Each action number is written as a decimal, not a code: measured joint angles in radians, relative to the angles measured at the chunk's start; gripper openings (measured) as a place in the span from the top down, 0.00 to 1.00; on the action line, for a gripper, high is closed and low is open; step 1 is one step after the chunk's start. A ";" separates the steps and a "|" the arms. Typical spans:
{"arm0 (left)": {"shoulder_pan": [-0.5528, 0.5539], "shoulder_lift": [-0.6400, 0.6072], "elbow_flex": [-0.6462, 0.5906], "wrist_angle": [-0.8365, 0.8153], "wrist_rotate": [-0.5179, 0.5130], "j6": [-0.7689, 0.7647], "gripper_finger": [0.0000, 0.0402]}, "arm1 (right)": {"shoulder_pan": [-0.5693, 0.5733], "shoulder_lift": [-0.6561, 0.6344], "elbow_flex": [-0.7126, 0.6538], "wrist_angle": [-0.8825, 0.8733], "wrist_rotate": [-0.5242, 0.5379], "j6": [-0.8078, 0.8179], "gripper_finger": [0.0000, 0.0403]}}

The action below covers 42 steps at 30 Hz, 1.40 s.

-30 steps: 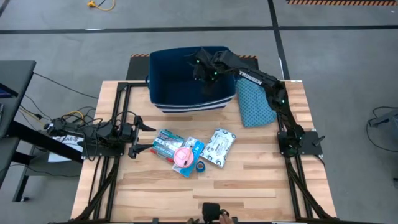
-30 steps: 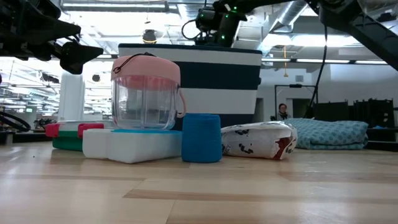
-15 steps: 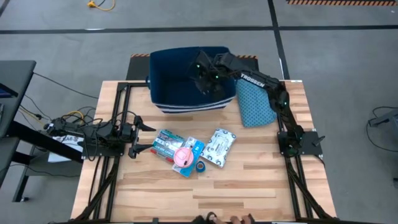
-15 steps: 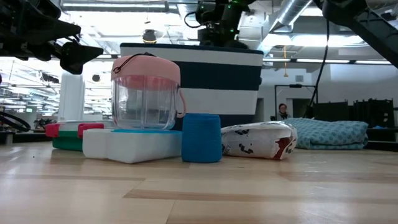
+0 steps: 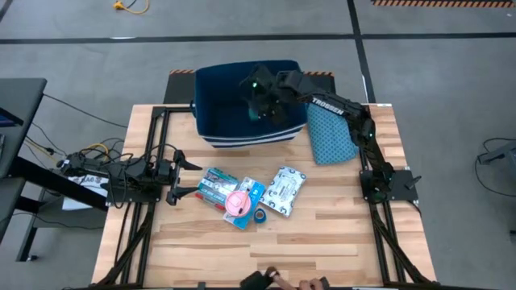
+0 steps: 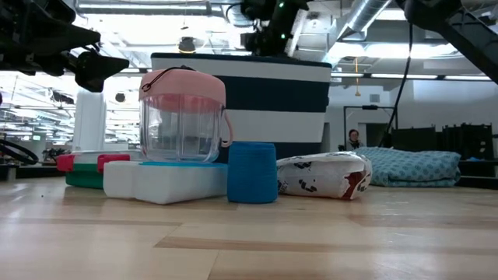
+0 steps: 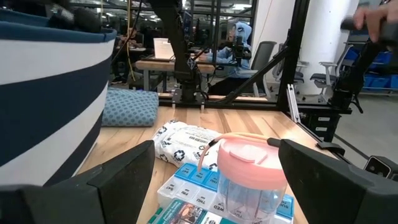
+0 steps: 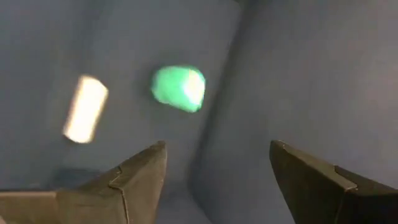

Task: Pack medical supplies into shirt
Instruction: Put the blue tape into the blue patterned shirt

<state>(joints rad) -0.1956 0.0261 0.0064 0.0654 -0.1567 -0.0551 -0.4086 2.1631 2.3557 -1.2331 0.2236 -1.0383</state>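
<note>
The medical supplies point(image 5: 246, 195) are lying clustered mid-table, probably light and rigid enough to pinch by the box edges, while the right gripper point(image 5: 260, 95) is hovering open-jawed inside the navy bin point(image 5: 214, 129) and the left gripper point(image 5: 187, 179) is waiting open beside them.

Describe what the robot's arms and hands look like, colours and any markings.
Both arms are black jointed links on black frames. The right arm bears white TROSSEN lettering, and a green light glows near its right hand. Each hand has two dark, wedge-shaped fingers. Loose black and yellow cables lie beside the left arm, whose left hand is black.
</note>
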 joint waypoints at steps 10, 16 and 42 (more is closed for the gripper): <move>0.000 0.000 0.000 0.000 0.000 0.007 0.17 | 0.014 -0.006 -0.001 0.044 0.126 0.189 0.32; 0.000 0.000 0.000 0.000 0.000 0.007 0.17 | 0.058 -0.080 0.000 0.058 0.262 0.242 0.32; 0.000 0.000 0.000 0.000 0.000 0.007 0.17 | 0.446 -0.274 -0.165 -0.269 -0.276 1.087 0.32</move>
<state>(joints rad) -0.1959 0.0261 0.0066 0.0650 -0.1570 -0.0479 0.0377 1.8893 2.1904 -1.5025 -0.0525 0.0486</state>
